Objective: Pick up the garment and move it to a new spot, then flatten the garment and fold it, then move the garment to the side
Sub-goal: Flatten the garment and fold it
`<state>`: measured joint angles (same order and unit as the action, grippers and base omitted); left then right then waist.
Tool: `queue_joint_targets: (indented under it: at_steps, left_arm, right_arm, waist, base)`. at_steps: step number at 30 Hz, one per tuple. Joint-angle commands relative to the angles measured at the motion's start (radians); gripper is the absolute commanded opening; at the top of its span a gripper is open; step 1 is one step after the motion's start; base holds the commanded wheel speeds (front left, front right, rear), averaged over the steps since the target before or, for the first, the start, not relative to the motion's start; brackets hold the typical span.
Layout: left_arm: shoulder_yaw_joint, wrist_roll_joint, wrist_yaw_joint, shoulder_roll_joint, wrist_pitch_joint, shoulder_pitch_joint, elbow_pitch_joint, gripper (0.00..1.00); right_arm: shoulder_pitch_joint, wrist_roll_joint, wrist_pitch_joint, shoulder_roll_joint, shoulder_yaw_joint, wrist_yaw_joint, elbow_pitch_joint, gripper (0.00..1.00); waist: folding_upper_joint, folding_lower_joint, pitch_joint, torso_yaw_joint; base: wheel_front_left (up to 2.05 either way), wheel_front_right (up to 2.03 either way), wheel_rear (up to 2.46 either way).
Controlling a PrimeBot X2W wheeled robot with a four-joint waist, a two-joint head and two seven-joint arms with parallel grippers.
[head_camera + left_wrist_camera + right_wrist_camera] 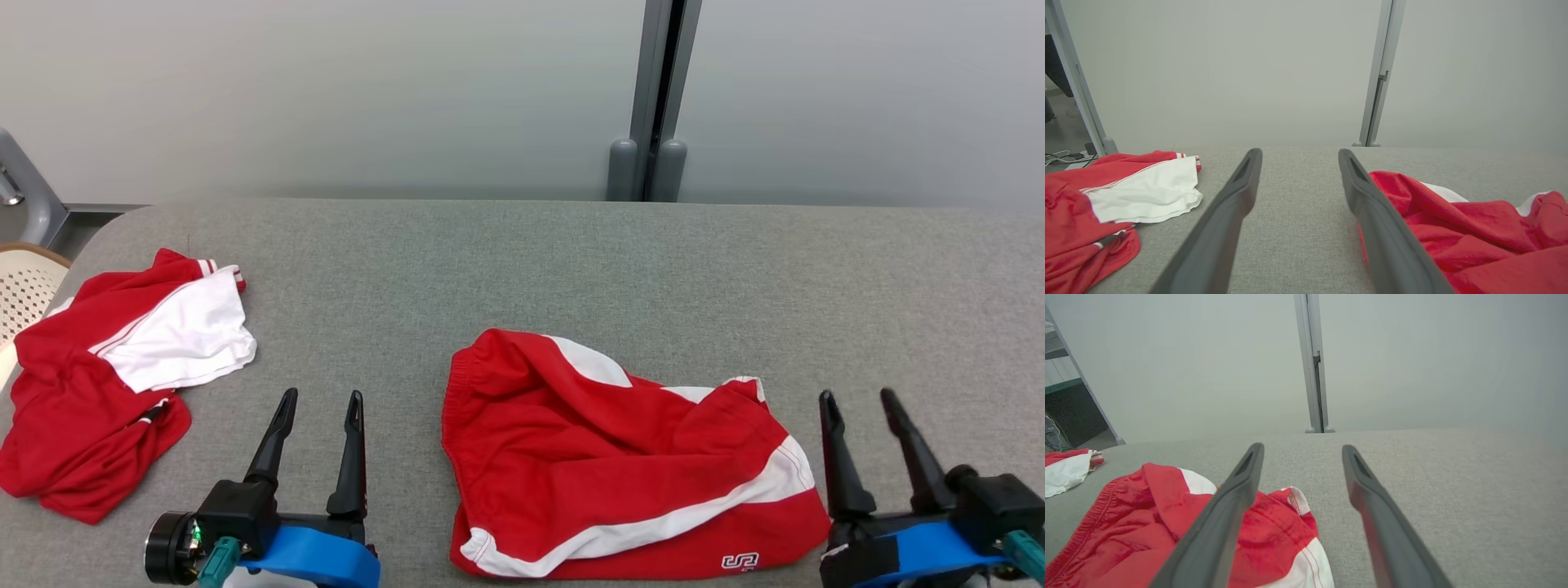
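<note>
**Jaws open both sides, shorts loose btwn them**

Left jaws are spread wide w/ nothing btwn them, low over the grey fabric-covered tabletop [571,261]. Right jaws are likewise parted & empty, at about the same height.

Task garment is a pair of crumpled red sports shorts w/ white side stripes & a small white logo [620,457]. It lies on the tabletop btwn the two sets of jaws, nearer the right jaws. Their inner finger [839,457] sits just beside the striped hem, while bare cloth separates the shorts from the left jaws. In the right wrist view that finger crosses in front of the shorts' red body; can't tell if it touches.

Nothing is gripped, so the shorts rest under their own weight. Waistband is on the left-jaws side, one leg is bunched & lapped over, i.e. not flat.

A second, rumpled red-and-white garment [122,367] lies outboard of the left jaws, well apart from the shorts. Prob. parked there to leave the centre free.

Judgement: the shorts look set down at the work spot, so flattening comes next. One set of jaws per side suits that, since each can take an edge & pull outward. It needs a low pinch at the hem/waistband corners. Fabric is thin, so there's a risk of catching two layers or dragging the whole piece.
</note>
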<state>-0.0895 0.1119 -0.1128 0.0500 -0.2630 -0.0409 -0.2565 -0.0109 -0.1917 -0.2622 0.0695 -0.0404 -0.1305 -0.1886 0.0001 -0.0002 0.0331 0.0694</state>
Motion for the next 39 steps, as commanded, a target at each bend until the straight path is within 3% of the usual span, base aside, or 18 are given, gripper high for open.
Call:
queue_joint_targets:
  at_steps: [1,8,21,39]
  left_arm:
    - [0.002,-0.006,-0.003,0.001,-0.003,0.008,0.001,1.0]
    - [0.002,-0.023,-0.008,0.001,-0.003,-0.001,0.002,1.0]
    - [-0.019,-0.054,-0.013,0.009,-0.003,-0.014,-0.005,1.0]
    - [-0.468,0.082,-0.018,0.142,0.015,-0.023,-0.134,1.0]
  right_arm:
    - [0.012,0.011,-0.004,-0.003,-0.004,0.0,0.016,1.0]
    - [0.062,0.065,-0.004,-0.018,-0.001,0.0,0.163,1.0]
    - [0.082,0.038,-0.004,-0.019,0.027,0.0,0.137,1.0]
    - [0.068,0.024,-0.004,-0.02,0.016,0.0,0.091,1.0]
  waist:
    - [-0.0001,0.0002,-0.001,0.0]
    - [-0.0001,0.0002,0.002,0.004]
    - [-0.0001,0.0002,0.018,0.004]
    - [-0.0001,0.0002,0.037,0.002]
  base:
    - [0.0,0.0,0.0]
    - [0.0,0.0,0.0]
    - [0.0,0.0,0.0]
    - [0.0,0.0,0.0]
